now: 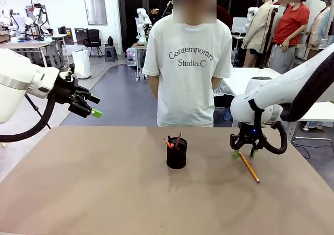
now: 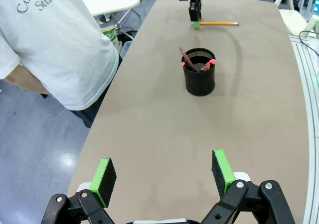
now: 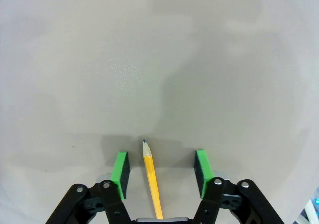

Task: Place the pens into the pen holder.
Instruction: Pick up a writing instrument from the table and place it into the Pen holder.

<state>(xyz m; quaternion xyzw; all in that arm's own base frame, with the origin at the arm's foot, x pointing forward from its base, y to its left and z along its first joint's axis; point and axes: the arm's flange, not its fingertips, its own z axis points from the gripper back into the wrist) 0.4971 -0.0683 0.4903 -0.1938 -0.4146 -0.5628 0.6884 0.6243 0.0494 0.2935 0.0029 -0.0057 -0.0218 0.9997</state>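
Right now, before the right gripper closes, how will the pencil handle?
The pencil looks thin, straight and stiff, so it probably won't bend. Lying flat on the smooth table, it may roll or skid if one pad touches first. The right gripper sits near its tip, so the long tail might swivel.

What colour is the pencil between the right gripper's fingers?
Yellow-orange, dark tip; the pencil shows best in the right wrist view.
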